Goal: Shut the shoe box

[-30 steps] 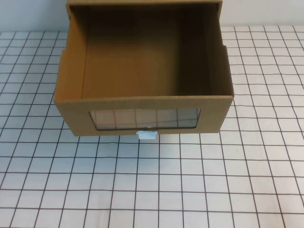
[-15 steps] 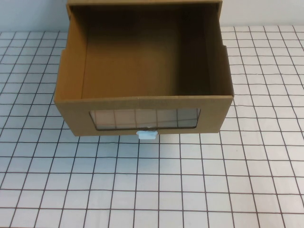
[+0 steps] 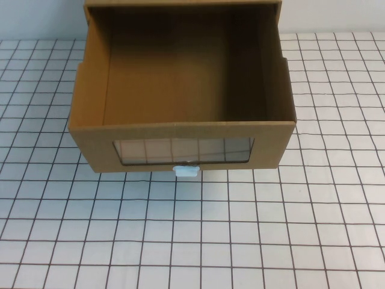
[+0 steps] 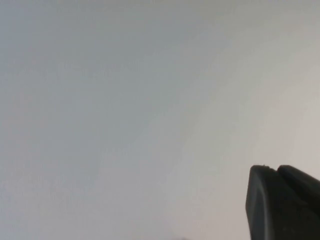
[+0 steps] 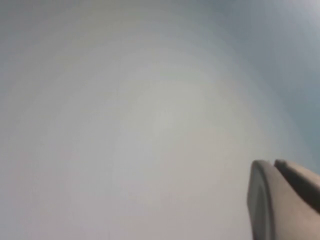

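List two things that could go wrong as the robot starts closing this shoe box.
1. The box is pulled far out and open; an off-centre push on its front could skew it so it jams.
2. Neither hand shows in the high view. Each wrist view shows only a fingertip, left hand and right hand, against a blank surface, so the approach could knock the tab or window.

Dark, perhaps black, rounded pincer point(image 4: 282, 202) tips.

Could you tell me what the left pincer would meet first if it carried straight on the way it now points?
Nothing shows ahead of the left pincer but blank pale background; the way looks free, though depth is unclear.
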Robot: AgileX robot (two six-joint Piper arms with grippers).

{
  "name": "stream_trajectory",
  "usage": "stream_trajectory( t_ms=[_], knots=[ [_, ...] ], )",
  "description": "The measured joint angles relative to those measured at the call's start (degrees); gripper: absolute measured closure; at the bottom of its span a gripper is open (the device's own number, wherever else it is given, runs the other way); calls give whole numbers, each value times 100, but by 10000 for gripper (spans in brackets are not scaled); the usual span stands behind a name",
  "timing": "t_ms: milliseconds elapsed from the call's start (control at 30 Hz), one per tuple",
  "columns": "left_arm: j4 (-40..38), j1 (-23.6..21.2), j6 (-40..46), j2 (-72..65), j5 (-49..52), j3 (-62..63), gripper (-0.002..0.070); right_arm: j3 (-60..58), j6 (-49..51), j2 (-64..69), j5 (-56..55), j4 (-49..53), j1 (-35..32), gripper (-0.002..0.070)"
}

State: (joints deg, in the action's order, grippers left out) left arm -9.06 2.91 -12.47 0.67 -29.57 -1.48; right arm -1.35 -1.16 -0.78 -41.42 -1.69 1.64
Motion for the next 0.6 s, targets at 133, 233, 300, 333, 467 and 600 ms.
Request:
stream_trajectory(
  t_ms=[133,233,300,333,467,600],
  knots=[
    [-17,0,-172,0,-1488,0,680,46,9,0,-1141,0,0,689],
    [-37,0,-194,18,-2052,69,680,398,116,0,-1261,0,0,690],
    [-37,0,-192,18,-1993,285,680,749,160,-9,-1142,0,0,690],
    [-37,0,-192,18,-1891,422,680,896,169,-9,-1043,0,0,690],
    [-37,0,79,18,-1393,974,680,1553,197,-9,-404,0,0,689],
    [-37,0,374,-29,-1308,1446,680,2028,522,-13,122,-95,0,689]
  ],
)
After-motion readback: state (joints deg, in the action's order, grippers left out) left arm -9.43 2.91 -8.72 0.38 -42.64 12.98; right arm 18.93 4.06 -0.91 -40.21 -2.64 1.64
